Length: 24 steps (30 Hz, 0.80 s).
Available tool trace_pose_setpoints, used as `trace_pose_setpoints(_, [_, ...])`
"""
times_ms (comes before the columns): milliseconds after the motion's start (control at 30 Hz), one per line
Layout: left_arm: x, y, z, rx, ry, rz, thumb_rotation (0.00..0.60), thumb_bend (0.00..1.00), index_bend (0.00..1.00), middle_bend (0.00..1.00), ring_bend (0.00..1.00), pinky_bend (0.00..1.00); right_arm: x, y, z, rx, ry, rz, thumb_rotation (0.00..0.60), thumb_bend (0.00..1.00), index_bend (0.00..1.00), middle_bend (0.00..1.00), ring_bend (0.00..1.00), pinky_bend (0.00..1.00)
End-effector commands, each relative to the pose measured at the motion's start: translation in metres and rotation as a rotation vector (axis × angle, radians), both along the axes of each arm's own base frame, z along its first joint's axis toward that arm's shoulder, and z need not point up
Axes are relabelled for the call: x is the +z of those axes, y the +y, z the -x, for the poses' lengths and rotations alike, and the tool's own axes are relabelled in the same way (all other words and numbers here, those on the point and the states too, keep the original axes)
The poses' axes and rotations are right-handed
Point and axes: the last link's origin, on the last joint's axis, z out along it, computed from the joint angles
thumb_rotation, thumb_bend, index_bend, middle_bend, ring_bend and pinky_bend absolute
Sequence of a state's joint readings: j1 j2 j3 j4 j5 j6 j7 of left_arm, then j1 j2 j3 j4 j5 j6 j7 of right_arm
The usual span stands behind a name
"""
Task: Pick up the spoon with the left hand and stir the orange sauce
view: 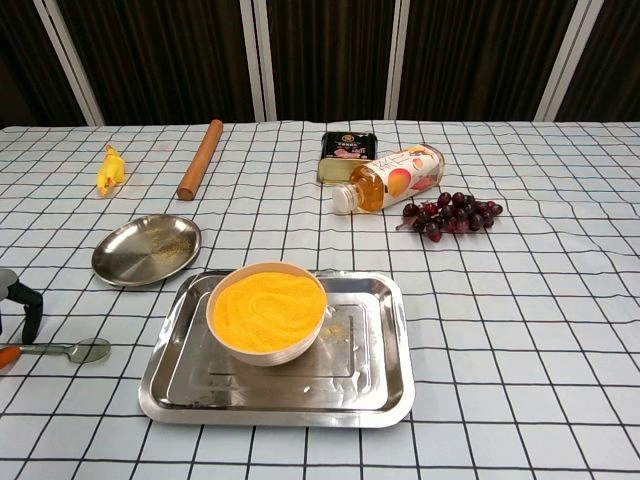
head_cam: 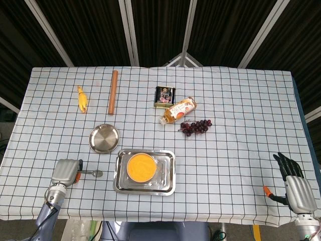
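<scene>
A metal spoon lies flat on the checked cloth, left of the tray, its bowl pointing right. My left hand is over the handle's end; in the chest view a dark finger curves down above the handle and an orange thumb tip sits at the handle's end. No gap shows between the finger and the handle. The bowl of orange sauce stands in the steel tray. My right hand rests at the near right edge, fingers spread, empty.
A round steel plate lies behind the spoon. Further back are a yellow toy, a wooden rolling pin, a tin, a lying bottle and dark grapes.
</scene>
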<state>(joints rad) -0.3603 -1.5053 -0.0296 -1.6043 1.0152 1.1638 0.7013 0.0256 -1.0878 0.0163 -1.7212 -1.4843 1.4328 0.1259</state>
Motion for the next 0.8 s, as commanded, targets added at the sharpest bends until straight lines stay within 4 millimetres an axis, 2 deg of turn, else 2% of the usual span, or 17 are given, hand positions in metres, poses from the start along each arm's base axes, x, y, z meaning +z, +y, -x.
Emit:
trace_pose_setpoints(33, [0.0006, 0.0000, -0.0004, -0.002, -0.002, -0.002, 0.600, 0.53, 0.48, 0.99, 0.99, 0.95, -0.0002, 0.0001, -0.0001, 0.000, 0.001, -0.001, 0.600, 0.32, 0.00, 0.00, 0.00, 0.00])
trace_pose_setpoints(367, [0.0042, 0.0004, -0.0004, -0.004, -0.009, -0.010, 0.600, 0.51, 0.44, 0.98, 0.99, 0.95, -0.0008, 0.0003, -0.0002, -0.003, 0.000, -0.003, 0.600, 0.32, 0.00, 0.00, 0.00, 0.00])
trace_pose_setpoints(800, [0.0051, -0.0010, -0.0011, -0.012, -0.006, -0.002, 0.600, 0.50, 0.46, 0.98, 0.98, 0.94, -0.0009, 0.0007, -0.0003, -0.009, -0.007, -0.004, 0.600, 0.32, 0.00, 0.00, 0.00, 0.00])
